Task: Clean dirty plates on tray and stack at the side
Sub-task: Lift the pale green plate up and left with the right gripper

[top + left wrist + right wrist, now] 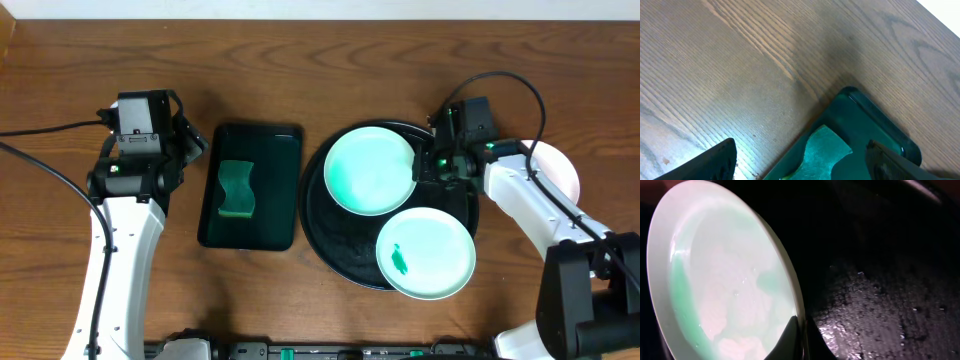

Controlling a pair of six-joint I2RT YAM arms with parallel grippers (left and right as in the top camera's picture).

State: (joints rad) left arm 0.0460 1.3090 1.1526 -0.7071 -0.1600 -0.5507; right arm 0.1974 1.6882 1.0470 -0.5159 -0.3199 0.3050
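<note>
Mint plates [370, 170] [425, 253]: 2, on round tray [335, 240]
White plate [562, 168]: 1, beside it
Sponge [237, 190]: 1
Left claw [802, 162]: wide, empty
Right claw [800, 335]: clamps 1 mint plate's rim

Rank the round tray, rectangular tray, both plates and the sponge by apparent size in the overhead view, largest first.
1. round tray
2. rectangular tray
3. upper plate and smeared plate: they look alike, so they are not ranked against each other
4. sponge

Overhead straight down, wrist views close — rectangular tray [865, 120] left, plate [720, 290] right
</note>
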